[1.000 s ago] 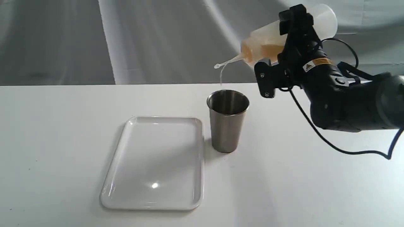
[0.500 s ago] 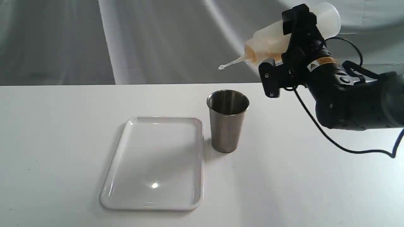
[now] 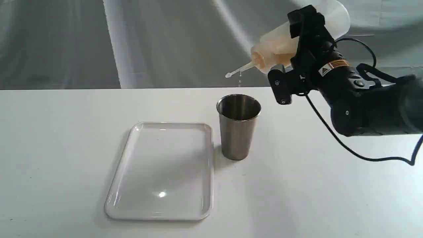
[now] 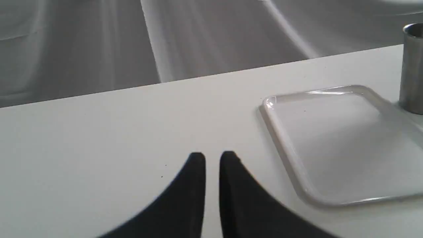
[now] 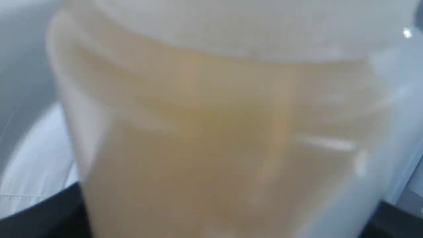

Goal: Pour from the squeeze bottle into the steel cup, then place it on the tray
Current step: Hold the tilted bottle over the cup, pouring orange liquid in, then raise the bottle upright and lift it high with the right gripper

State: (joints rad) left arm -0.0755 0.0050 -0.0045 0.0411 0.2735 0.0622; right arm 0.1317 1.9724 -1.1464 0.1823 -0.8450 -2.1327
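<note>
The right gripper (image 3: pixel 305 36) is clamped across the body of the squeeze bottle (image 3: pixel 276 39), holding it in the air tipped nozzle-down and leftward; only one black finger (image 3: pixel 302 18) shows over the bottle, the other being hidden behind it. In the right wrist view the bottle (image 5: pixel 211 125) fills nearly everything as an amber blur, so the grip itself cannot be made out there. The thin nozzle (image 3: pixel 246 67) ends above the steel cup (image 3: pixel 238 129); where nozzle ends and cap strap begins is hard to tell; a few small drops (image 3: pixel 240 77) hang in the air beneath it, above the cup's rim. The cup stands upright on the white table (image 3: pixel 49 148), just beside the right rim of the tray (image 3: pixel 172 123), not on it. The left gripper (image 4: pixel 212 165) is held well above the table, fingers nearly together and holding nothing; from there the cup (image 4: pixel 411 69) is cut off by the frame edge.
</note>
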